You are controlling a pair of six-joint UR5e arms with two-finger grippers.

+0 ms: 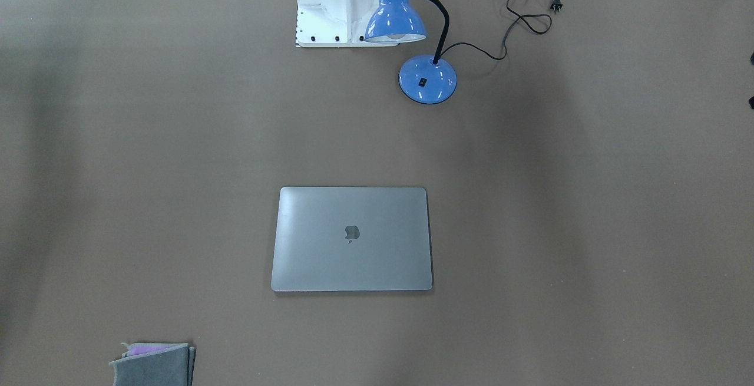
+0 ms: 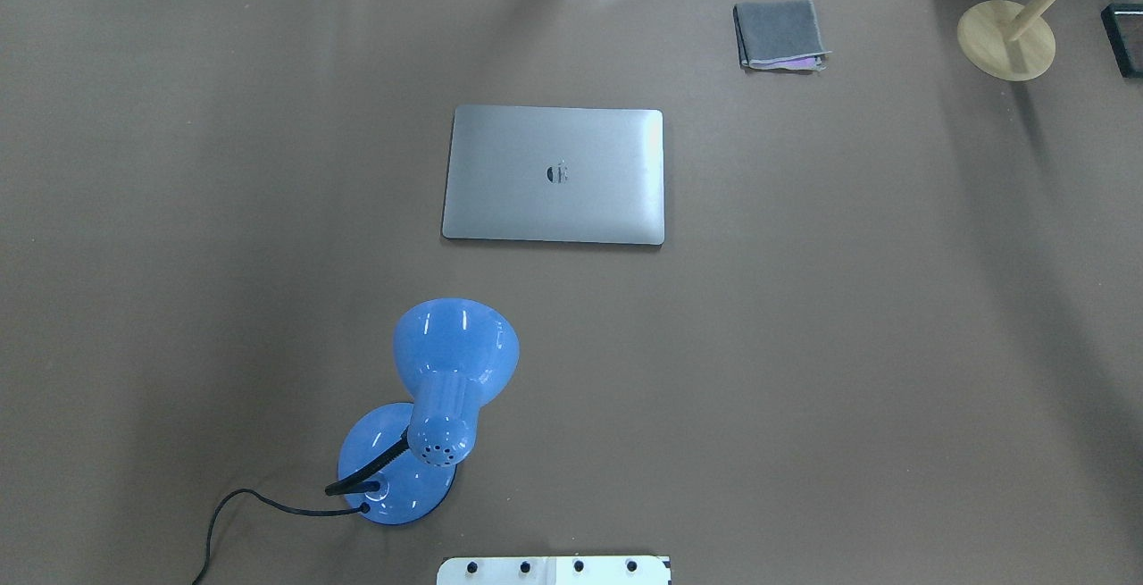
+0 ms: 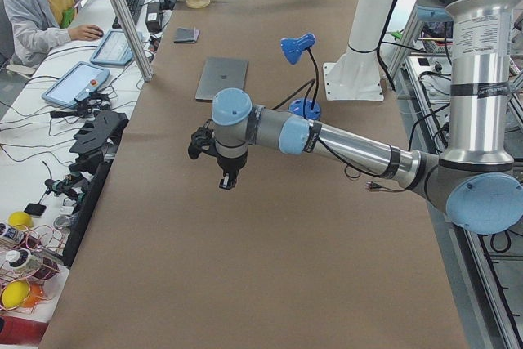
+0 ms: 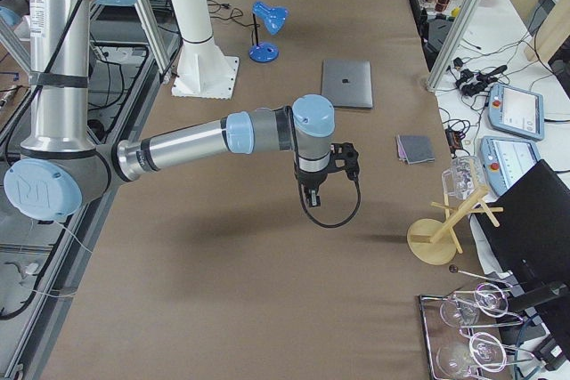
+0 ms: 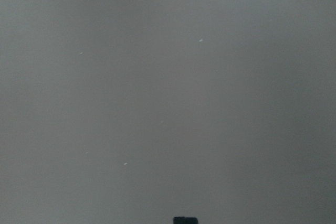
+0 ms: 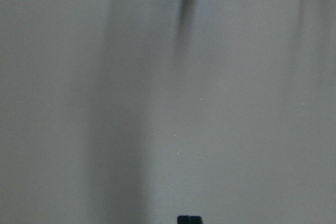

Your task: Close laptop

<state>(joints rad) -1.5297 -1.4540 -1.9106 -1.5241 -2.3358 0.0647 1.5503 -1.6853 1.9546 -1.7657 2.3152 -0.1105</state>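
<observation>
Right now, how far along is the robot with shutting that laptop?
It looks finished. Done: the laptop lies flat on the table with its lid down and the logo facing up. In hand: nothing; the left claw and the right claw hang over bare table, well away from the laptop, and carry nothing. Left to do: nothing that I can see.

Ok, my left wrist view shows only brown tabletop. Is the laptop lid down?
Observer: Yes. Overhead, the laptop lies flat and shut, logo up.
Operator: Where is my left gripper from it?
Observer: In the exterior left view, the left gripper hangs over the table, well apart from the laptop.
Operator: Anything near the laptop?
Observer: A blue lamp stands apart from it, nearer the robot's base.
</observation>
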